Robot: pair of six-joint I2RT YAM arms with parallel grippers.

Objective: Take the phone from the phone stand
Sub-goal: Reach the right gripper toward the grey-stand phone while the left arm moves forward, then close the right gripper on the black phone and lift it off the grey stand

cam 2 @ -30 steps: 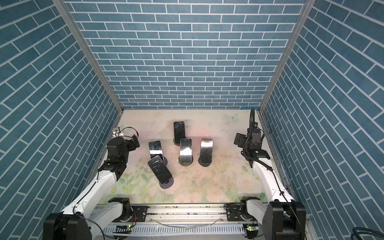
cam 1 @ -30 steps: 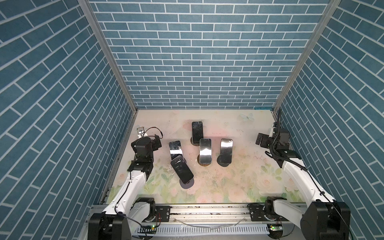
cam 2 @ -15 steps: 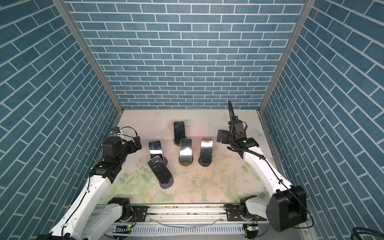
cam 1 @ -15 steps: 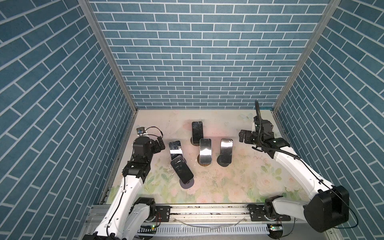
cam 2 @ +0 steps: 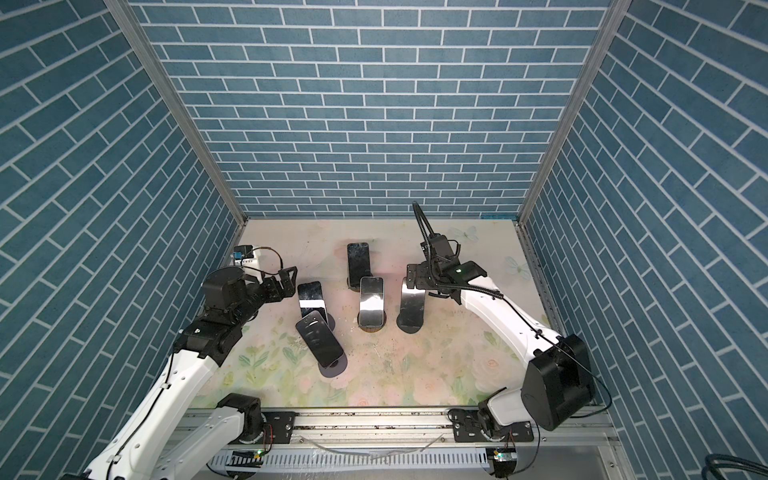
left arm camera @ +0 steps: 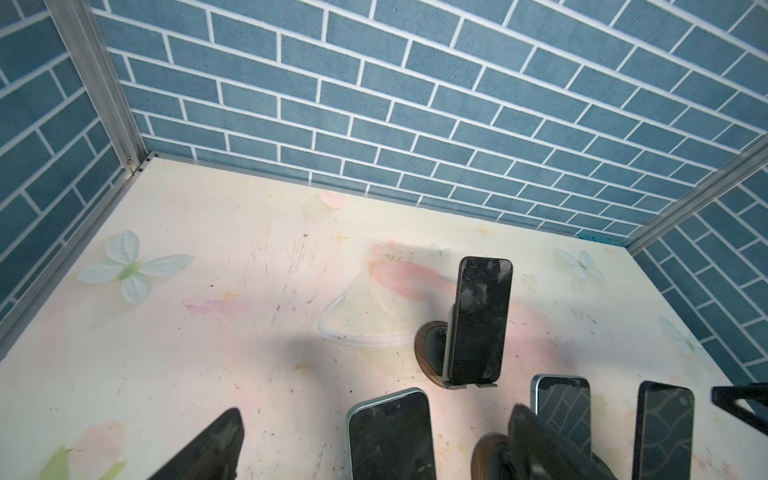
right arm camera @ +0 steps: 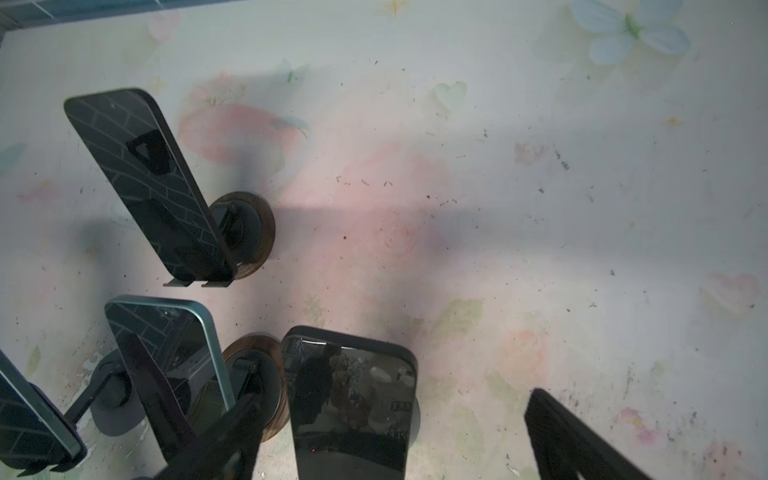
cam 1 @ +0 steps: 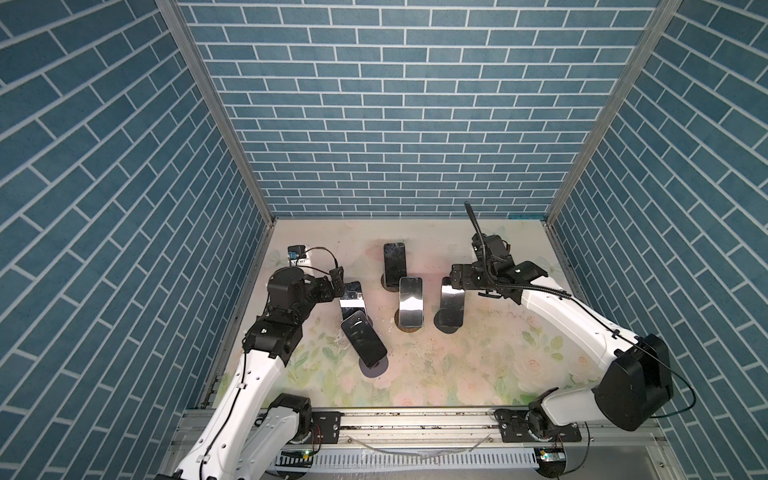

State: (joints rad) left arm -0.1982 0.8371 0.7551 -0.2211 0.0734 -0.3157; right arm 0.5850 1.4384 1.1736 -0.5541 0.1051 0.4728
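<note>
All five phones (cam 1: 410,302) are sitting on stands (cam 1: 445,327); none removed. Both claws are gaping empty: left gripper (cam 1: 335,281) beside the leftmost phone (cam 1: 351,296), right gripper (cam 1: 455,279) beside the rightmost phone (cam 1: 452,306).

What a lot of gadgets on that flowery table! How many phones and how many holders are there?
Phones: 5
Phone stands: 5
Total: 10
</note>
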